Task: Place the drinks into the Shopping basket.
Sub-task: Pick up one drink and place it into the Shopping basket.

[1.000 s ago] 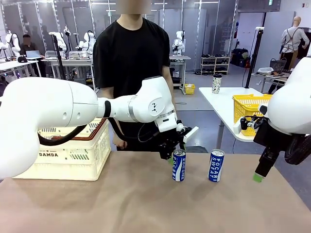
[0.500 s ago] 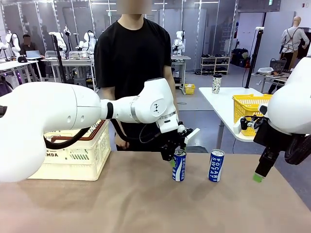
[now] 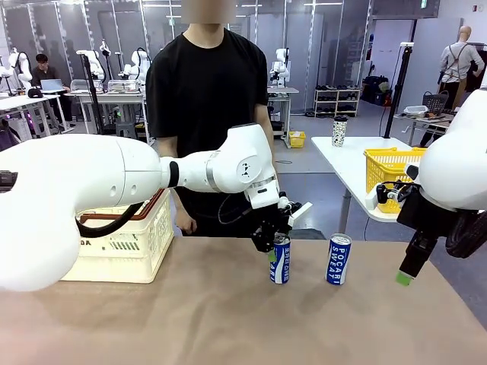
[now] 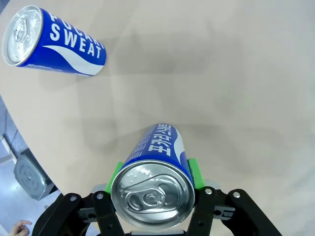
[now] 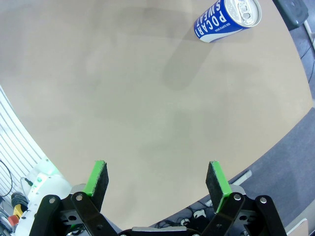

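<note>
Two slim blue-and-white drinks stand upright on the brown table near its far edge. My left gripper (image 3: 275, 245) is shut on the top of the left drink can (image 3: 280, 261); in the left wrist view its green pads (image 4: 194, 170) press both sides of that can (image 4: 153, 189). The other drink can (image 3: 338, 259) stands free just to the right, and shows in the left wrist view (image 4: 54, 41) and in the right wrist view (image 5: 227, 18). My right gripper (image 5: 156, 178) hangs open over bare table at the right edge. The cream Shopping basket (image 3: 125, 247) sits at the far left, partly hidden behind my left arm.
A person in a black shirt (image 3: 205, 84) stands at the far side, one hand (image 3: 183, 223) by the table edge. A second table at the back right carries a yellow basket (image 3: 388, 167) and a speckled cup (image 3: 338, 131).
My left gripper has shut on the left can's top; it was open around it a second ago. The left arm shifted slightly. The right arm has not moved.
</note>
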Action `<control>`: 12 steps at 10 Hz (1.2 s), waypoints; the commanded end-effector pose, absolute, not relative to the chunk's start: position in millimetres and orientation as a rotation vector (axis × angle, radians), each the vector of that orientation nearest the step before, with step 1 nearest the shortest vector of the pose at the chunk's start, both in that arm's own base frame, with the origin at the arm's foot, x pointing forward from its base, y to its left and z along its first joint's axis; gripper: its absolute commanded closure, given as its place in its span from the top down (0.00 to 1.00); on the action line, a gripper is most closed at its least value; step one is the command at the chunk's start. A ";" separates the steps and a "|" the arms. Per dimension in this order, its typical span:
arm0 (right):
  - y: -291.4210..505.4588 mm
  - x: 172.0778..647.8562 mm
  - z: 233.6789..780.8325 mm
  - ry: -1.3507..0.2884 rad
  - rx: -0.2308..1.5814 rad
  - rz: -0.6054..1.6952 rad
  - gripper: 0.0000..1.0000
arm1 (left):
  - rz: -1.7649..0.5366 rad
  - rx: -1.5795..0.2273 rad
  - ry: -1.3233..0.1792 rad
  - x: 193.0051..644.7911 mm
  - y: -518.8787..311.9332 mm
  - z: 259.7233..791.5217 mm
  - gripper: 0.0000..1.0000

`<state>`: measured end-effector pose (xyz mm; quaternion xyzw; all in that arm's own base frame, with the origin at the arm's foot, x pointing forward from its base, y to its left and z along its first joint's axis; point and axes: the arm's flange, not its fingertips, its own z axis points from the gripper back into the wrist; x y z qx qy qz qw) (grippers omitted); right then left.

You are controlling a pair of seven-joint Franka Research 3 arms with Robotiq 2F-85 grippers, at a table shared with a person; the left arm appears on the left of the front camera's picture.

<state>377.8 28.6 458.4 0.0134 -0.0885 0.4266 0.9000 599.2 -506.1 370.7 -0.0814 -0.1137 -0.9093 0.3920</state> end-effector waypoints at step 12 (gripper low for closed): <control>27.3 377.3 457.6 -0.181 0.028 0.881 1.00 | -2.273 -0.080 -0.199 565.0 -462.9 476.2 0.00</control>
